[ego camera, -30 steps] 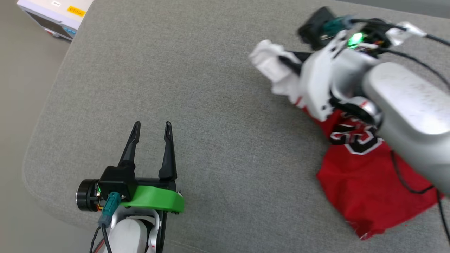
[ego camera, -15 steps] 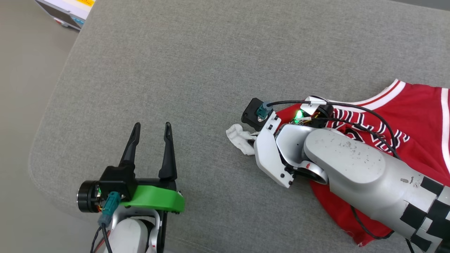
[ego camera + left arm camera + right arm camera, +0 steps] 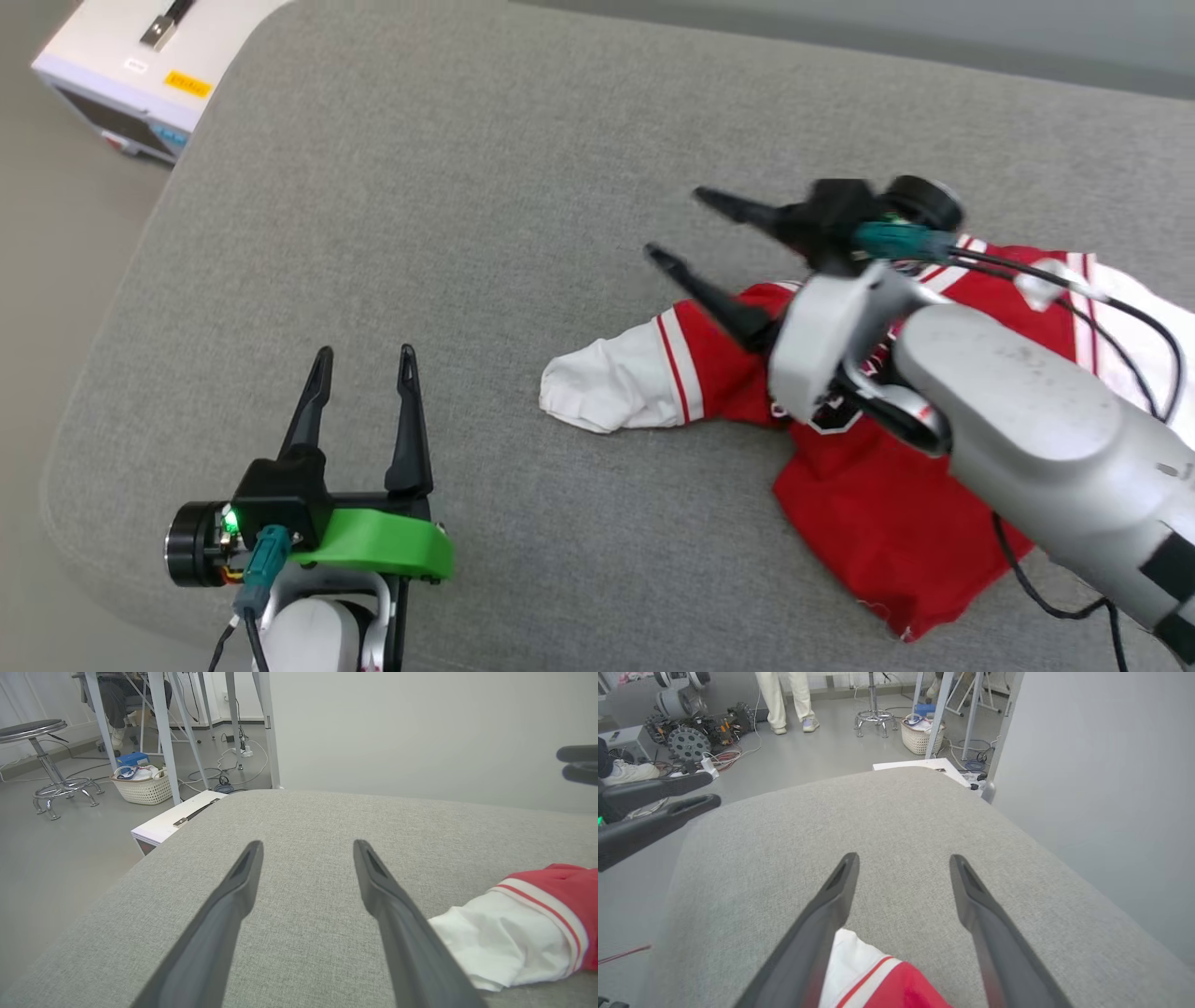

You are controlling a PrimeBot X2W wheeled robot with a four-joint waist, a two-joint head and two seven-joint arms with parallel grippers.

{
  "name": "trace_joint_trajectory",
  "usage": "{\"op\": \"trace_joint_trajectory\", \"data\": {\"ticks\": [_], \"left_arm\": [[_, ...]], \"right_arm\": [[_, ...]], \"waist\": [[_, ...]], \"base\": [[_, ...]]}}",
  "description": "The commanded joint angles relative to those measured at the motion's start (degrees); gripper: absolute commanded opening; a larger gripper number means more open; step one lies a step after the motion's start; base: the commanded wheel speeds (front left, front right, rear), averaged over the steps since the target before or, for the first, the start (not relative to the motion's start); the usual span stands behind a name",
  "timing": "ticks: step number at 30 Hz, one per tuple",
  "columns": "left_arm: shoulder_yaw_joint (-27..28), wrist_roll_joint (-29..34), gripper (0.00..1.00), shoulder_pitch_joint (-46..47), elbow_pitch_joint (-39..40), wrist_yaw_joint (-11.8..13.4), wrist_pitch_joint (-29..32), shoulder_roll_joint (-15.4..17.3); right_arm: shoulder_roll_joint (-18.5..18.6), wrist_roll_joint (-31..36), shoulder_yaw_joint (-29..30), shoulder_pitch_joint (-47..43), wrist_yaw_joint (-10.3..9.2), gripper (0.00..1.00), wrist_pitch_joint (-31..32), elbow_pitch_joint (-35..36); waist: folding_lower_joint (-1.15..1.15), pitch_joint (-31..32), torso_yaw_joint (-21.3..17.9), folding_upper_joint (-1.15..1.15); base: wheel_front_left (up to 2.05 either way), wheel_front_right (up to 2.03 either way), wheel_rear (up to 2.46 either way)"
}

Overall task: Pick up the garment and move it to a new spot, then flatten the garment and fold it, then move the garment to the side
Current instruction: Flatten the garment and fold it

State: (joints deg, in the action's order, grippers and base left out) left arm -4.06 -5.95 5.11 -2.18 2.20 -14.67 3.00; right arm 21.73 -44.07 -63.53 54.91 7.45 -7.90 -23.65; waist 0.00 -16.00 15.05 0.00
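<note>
The garment (image 3: 878, 523), red with a white sleeve (image 3: 607, 387) and striped trim, lies crumpled on the right part of the grey cushion (image 3: 467, 187). My right gripper (image 3: 672, 222) hovers open just above the sleeve's shoulder, with nothing between its fingers. In the right wrist view the open right gripper (image 3: 903, 857) points over bare cushion, with the garment (image 3: 878, 980) beneath its base. My left gripper (image 3: 365, 352) stands open and empty at the lower left, apart from the cloth. Its wrist view shows the left gripper (image 3: 307, 843) open, with the sleeve (image 3: 504, 938) to its right.
A white box (image 3: 131, 75) stands on the floor beyond the cushion's far left corner. The cushion's rounded edge (image 3: 84, 411) runs close to my left gripper. Past the cushion are a stool (image 3: 42, 765), a basket (image 3: 142, 786), table legs (image 3: 159, 728) and a person's legs (image 3: 784, 700).
My right gripper has opened and let go of the white sleeve, then risen off it. The garment now rests on the cushion. The head camera has shifted. The left gripper stays open.
</note>
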Motion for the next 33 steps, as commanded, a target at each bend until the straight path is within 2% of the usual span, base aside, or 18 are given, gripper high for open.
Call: {"op": "trace_joint_trajectory", "data": {"ticks": [1, 7, 14, 18, 20, 25, 28, 33], "left_arm": [[0.7, 0.8, 1.00, -0.5, 0.3, -0.6, -0.3, 0.0], [2.7, 2.6, 1.00, -0.9, 1.3, -2.0, -0.3, 0.9], [4.2, 3.2, 1.00, -3.0, 1.8, -2.7, -0.3, 1.1], [4.3, 3.2, 1.00, -4.4, 2.0, -2.9, -0.3, 0.8], [4.3, 3.2, 1.00, -4.8, 2.1, -2.9, -0.3, 0.7], [4.1, 3.2, 1.00, -5.1, 2.2, -3.1, -0.3, 0.5], [3.9, 3.2, 1.00, -4.8, 2.3, -3.3, -0.3, 0.4], [3.6, 3.1, 1.00, -4.0, 2.6, -3.3, -0.3, 0.2]], "right_arm": [[1.1, 1.3, 2.6, -2.5, 0.03, 1.00, -2.6, -0.1], [2.7, 8.3, 19.9, -13.4, 0.03, 1.00, -6.8, 1.3], [1.3, 17.3, 44.8, -29.4, 0.03, 1.00, -7.1, 8.2], [1.3, 21.9, 55.7, -35.3, 0.03, 1.00, -6.6, 12.1], [1.5, 23.4, 59.3, -36.6, 0.03, 1.00, -4.8, 14.3], [4.1, 25.1, 63.4, -36.4, 0.03, 1.00, 3.5, 18.3], [7.5, 23.6, 62.8, -35.2, 0.03, 1.00, 11.9, 18.1], [13.9, 17.2, 59.9, -32.1, 0.03, 1.00, 27.4, 14.5]], "waist": [[0.00, 3.1, -2.6, 0.00], [0.00, 5.9, -5.1, 0.00], [0.00, 8.3, -7.5, 0.00], [0.00, 8.8, -7.8, 0.00], [0.00, 8.9, -7.8, 0.00], [0.00, 8.3, -7.3, 0.00], [0.00, 7.5, -6.8, 0.00], [0.00, 5.4, -6.1, 0.00]], "base": [[0.00, 0.00, 0.00], [0.00, 0.00, 0.00], [0.00, 0.00, 0.00], [0.00, 0.00, 0.00], [0.00, 0.00, 0.00], [0.00, 0.00, 0.00], [0.00, 0.00, 0.00], [0.00, 0.00, 0.00]]}}
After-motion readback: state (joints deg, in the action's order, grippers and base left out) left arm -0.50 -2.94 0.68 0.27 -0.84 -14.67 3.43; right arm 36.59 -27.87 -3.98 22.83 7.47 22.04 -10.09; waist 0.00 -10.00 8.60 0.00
